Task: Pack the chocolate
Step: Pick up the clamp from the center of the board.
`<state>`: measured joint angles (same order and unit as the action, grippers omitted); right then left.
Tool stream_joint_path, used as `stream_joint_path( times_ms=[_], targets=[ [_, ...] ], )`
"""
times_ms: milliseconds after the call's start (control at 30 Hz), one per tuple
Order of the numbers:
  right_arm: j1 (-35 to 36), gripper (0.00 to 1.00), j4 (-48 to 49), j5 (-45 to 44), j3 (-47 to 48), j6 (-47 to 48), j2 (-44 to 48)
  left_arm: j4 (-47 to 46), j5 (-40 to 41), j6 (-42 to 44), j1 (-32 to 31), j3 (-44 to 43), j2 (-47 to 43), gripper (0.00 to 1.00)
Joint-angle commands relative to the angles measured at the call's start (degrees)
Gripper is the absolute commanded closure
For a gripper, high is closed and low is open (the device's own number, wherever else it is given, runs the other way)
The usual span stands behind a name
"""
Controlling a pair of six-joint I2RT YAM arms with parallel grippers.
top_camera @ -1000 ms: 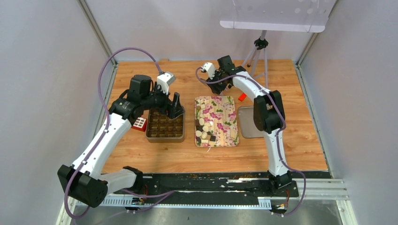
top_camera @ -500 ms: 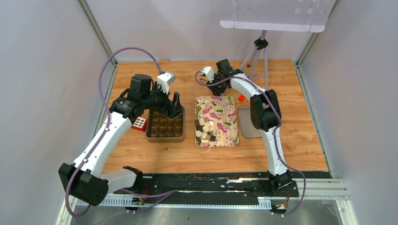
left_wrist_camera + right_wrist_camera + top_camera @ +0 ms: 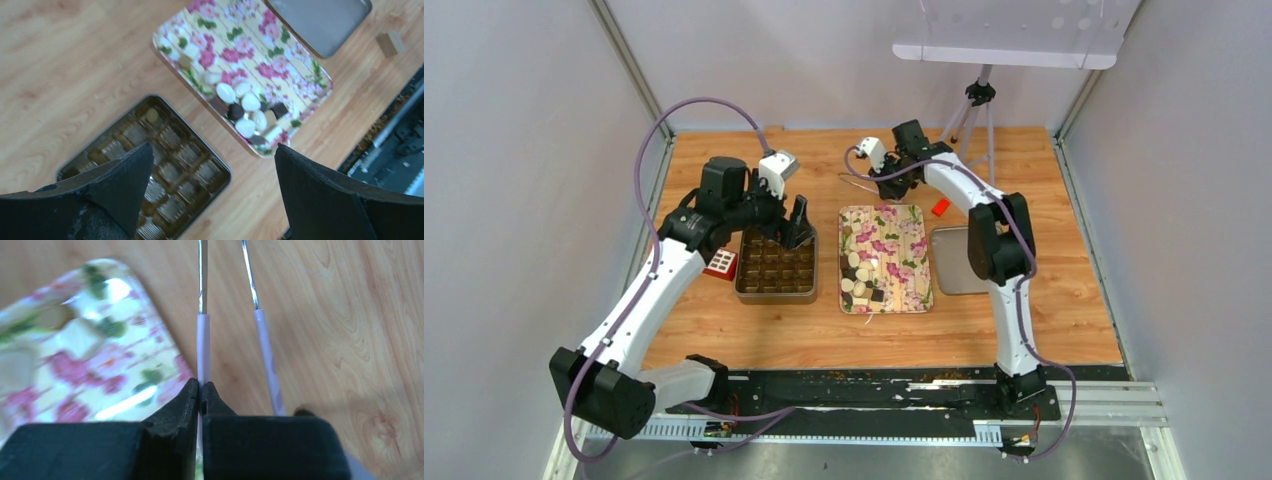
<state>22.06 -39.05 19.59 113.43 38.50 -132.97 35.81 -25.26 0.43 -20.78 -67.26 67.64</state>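
While the small brown, cream and tan chocolate pieces (image 3: 861, 280) lie heaped near-left on the flowered rectangular tray (image 3: 912, 255), the left hand (image 3: 214, 148) hangs wide open over the compartmented metal tin (image 3: 742, 292). Farther off, the right hand (image 3: 201, 387), pinching lilac-sleeved metal tongs (image 3: 202, 335), has edged right beside the tray's far edge: no piece lifted yet, I judge. The tong tips are cut off.
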Motion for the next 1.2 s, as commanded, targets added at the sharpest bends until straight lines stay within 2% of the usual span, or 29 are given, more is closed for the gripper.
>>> stream_joint_path(
  times_ms=[0, 100, 167, 267, 333, 400, 533, 700, 867, 1000, 1167],
  targets=[
    [-0.88, 1.00, -3.05, 16.15, -3.62, 0.28, 15.70, -12.85, 0.40, 7.49, 0.53, 3.62, -5.92, 0.00],
    [-0.88, 1.00, -6.03, 27.59, -10.30, 1.40, 23.80, -24.05, -5.03, 13.91, 0.52, 9.52, -10.90, 0.00],
    [-0.84, 1.00, -7.41, 33.60, -15.57, 1.21, 29.87, -25.15, -9.28, 18.20, 0.56, 9.57, -11.80, 0.00],
    [-0.33, 1.00, -9.19, 39.02, -22.43, 2.33, 37.22, -17.50, -17.61, 25.65, 0.57, 4.76, -9.94, 0.00],
    [0.31, 1.00, -9.04, 39.47, -26.29, 3.55, 41.85, -12.43, -24.74, 30.47, 0.56, 2.18, -8.65, 0.00],
    [1.72, 1.00, -9.13, 37.82, -29.18, 5.48, 45.81, -9.49, -28.98, 31.63, 0.56, 0.14, -7.35, 0.00],
    [3.43, 1.00, -10.32, 35.41, -32.91, 7.63, 50.69, -2.34, -31.56, 35.68, 0.47, -4.26, -3.81, 0.00],
    [5.47, 1.00, -8.33, 33.94, -36.41, 7.29, 55.33, 2.11, -33.83, 37.93, -1.56, -7.88, -0.48, 0.03],
    [5.95, 1.00, -6.27, 33.92, -36.34, 5.23, 56.72, 17.84, -32.85, 50.35, -7.22, -16.43, 5.94, 0.13],
    [6.35, 1.00, -5.37, 33.70, -35.85, 4.66, 57.09, 13.35, -25.95, 44.74, -9.62, -17.51, 7.81, 0.24],
    [6.39, 1.00, -4.98, 33.94, -36.08, 4.56, 57.86, 9.44, -23.86, 41.56, -10.25, -17.54, 8.29, 0.27]
  ],
)
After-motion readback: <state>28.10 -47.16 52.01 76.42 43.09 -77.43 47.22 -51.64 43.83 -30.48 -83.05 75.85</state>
